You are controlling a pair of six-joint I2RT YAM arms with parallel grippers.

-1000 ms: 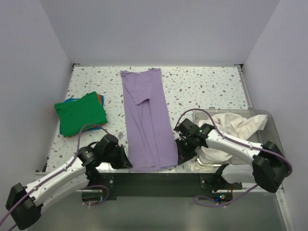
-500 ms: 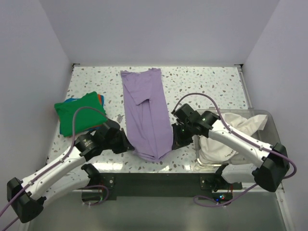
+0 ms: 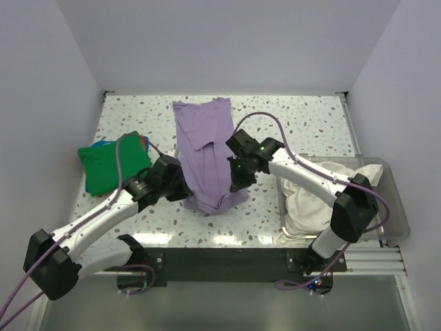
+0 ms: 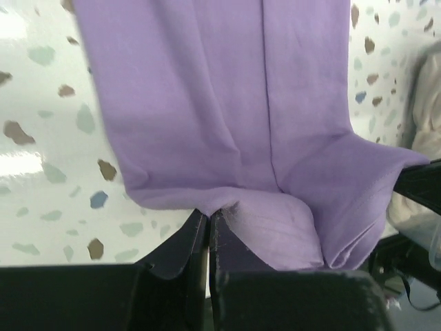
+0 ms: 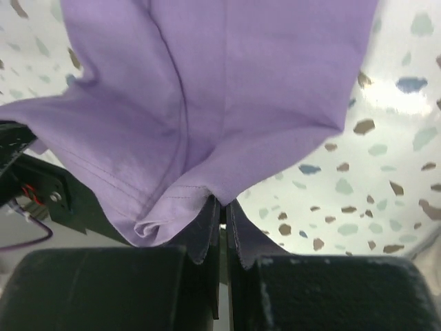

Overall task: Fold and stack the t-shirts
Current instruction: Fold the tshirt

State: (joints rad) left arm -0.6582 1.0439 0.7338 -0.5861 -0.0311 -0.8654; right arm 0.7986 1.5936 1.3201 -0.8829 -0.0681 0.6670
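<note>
The lavender t-shirt (image 3: 205, 138) lies lengthwise on the table middle, its near end lifted and doubled back. My left gripper (image 3: 185, 192) is shut on its near left corner (image 4: 227, 207). My right gripper (image 3: 234, 183) is shut on its near right corner (image 5: 213, 193). The lifted hem sags between them. The folded green t-shirt (image 3: 114, 162) lies at the left on blue and orange cloth edges (image 3: 143, 142). The cream t-shirt (image 3: 324, 189) is crumpled in the clear bin (image 3: 389, 207) at the right.
The speckled table (image 3: 296, 121) has white walls on three sides. The bin stands along the right edge. A black rail (image 3: 227, 258) runs along the near edge by the arm bases.
Both grippers have carried the lavender shirt's near hem up and away from the front edge, folding it back over the shirt. The green and cream shirts have not moved.
</note>
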